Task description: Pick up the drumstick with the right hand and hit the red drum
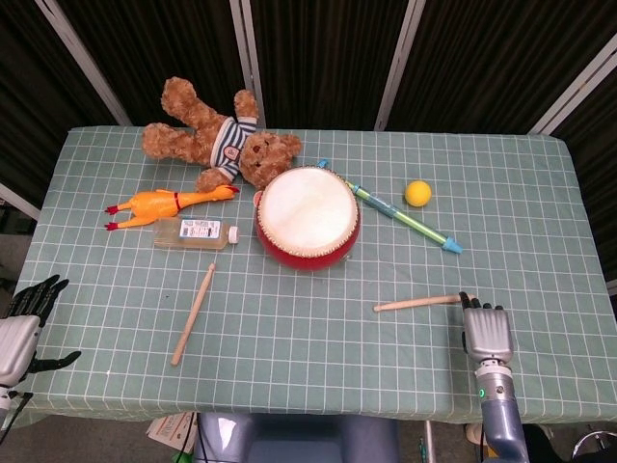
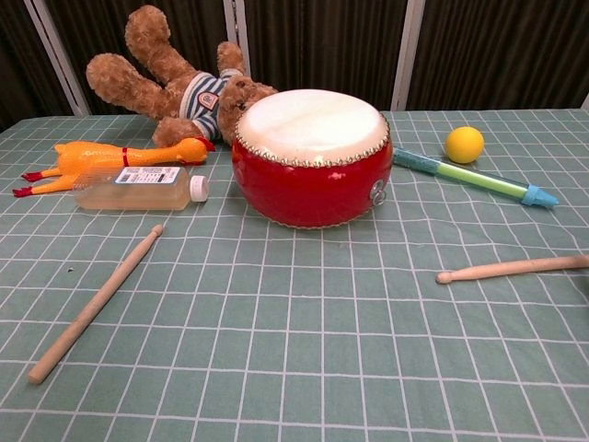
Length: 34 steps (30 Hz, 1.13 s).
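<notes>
Checked table [image 1: 540,183]: two drumsticks [image 1: 416,304], one drum [image 1: 307,217].

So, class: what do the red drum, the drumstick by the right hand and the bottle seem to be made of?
Red drum: glossy red shell, probably lacquered wood or plastic; pale matte skin-like head fixed with a row of studs.
Drumstick: unpainted pale wood, matte, with a rounded tip.
Bottle: clear plastic by its see-through body, white cap, paper label.

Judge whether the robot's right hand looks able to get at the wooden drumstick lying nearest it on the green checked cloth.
Probably yes. The right hand sits just beside the butt end of the wooden drumstick, which lies flat on the green checked cloth with nothing between them.
</notes>
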Tool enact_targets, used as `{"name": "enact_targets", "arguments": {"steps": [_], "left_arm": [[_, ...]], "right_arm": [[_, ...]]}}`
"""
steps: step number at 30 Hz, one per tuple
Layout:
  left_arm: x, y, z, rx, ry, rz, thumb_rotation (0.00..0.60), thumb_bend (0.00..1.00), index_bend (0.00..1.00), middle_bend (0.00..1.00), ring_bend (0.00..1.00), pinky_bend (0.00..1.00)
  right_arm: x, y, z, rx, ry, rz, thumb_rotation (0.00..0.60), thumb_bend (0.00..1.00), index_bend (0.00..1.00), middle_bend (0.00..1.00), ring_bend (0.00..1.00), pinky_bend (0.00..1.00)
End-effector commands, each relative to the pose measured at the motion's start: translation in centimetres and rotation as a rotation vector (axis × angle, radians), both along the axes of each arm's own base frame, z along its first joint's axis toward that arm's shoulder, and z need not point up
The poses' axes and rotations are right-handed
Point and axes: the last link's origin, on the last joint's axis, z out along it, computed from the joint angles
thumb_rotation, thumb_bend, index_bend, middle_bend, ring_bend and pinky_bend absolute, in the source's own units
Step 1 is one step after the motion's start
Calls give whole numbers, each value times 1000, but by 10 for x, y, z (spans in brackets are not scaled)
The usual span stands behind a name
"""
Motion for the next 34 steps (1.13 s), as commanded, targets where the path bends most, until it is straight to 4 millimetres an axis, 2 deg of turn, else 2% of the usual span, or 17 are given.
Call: {"name": "enact_targets", "arguments": {"steps": [1, 5, 8, 11, 15, 17, 25, 29, 34], "left_arm": [[0, 0, 0, 1, 0, 0, 600, 24, 0, 0, 0, 0], [0, 0, 0, 3, 0, -4, 600, 25, 0, 0, 0, 0], [1, 0, 0, 6, 0, -8, 600, 24, 0, 0, 0, 0], [1, 0, 1, 11, 2, -17, 600, 24, 0, 0, 0, 0], [0, 0, 0, 5, 29, -28, 600, 16, 0, 0, 0, 0], [0, 0, -1, 0, 51, -37, 600, 13, 0, 0, 0, 0], [2, 2, 0, 63, 111, -85, 600, 9, 0, 0, 0, 0], [3, 2, 1, 105, 104, -106, 600, 9, 0, 0, 0, 0], [-1, 2, 3, 94, 133, -136, 600, 9, 0, 0, 0, 0]], "right_arm": [[0, 2, 5, -8, 2, 4, 600, 424, 106, 253, 301, 301], [1, 1, 23, -67, -32, 31, 600, 416, 15, 164, 203, 241], [3, 1, 42, -125, -71, 69, 600, 384, 0, 95, 134, 197], [6, 2, 71, -204, -114, 141, 600, 342, 0, 36, 81, 126], [3, 15, 105, -285, -165, 240, 600, 271, 0, 0, 13, 62], [-2, 25, 115, -304, -182, 273, 600, 240, 0, 0, 0, 51], [-20, 58, 125, -285, -211, 371, 600, 232, 0, 0, 0, 51], [-21, 60, 123, -300, -249, 419, 600, 232, 0, 0, 0, 51], [-26, 58, 118, -285, -263, 377, 600, 232, 0, 0, 0, 51]]}}
